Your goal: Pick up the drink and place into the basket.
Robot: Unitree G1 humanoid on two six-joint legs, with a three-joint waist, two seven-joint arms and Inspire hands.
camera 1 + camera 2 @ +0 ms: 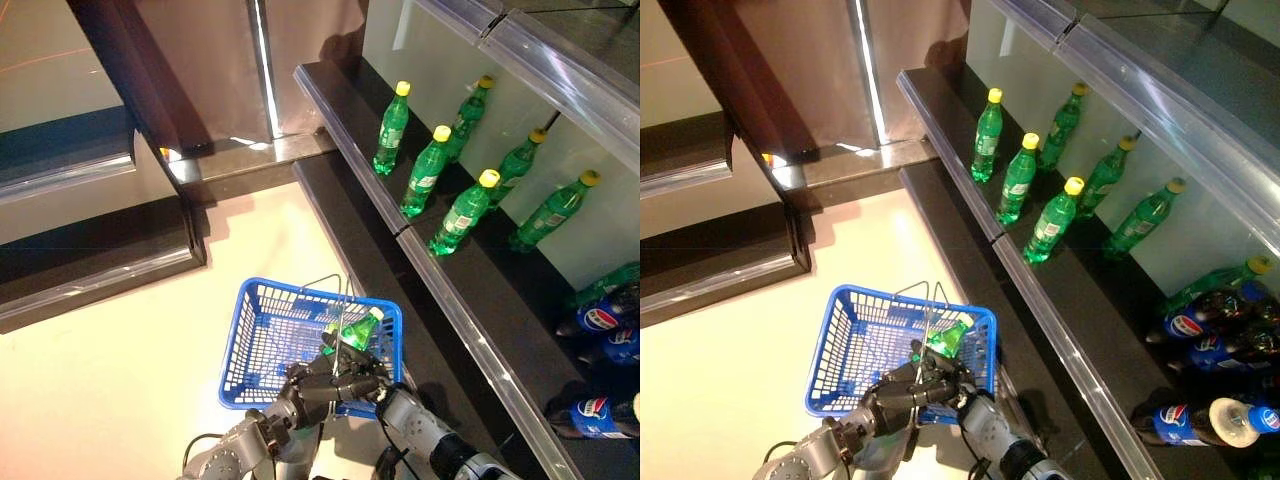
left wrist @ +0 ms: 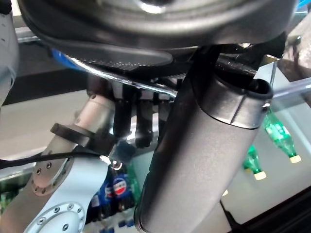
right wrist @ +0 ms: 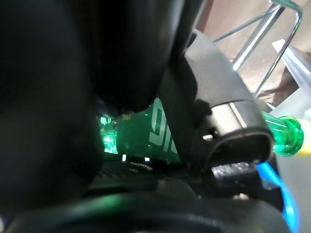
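The blue basket hangs in front of me off the floor. My left hand is shut on its thin wire handles at the near rim. My right hand is shut on a green drink bottle and holds it tilted over the basket's far right corner, cap pointing away from me. In the right wrist view the fingers and thumb wrap round the green bottle. The basket's mesh floor looks bare beside the bottle.
A dark shelf runs along the right with upright green bottles with yellow caps. Dark cola bottles stand on the lower shelf at the far right. A dark counter edge lies at the left, pale floor between.
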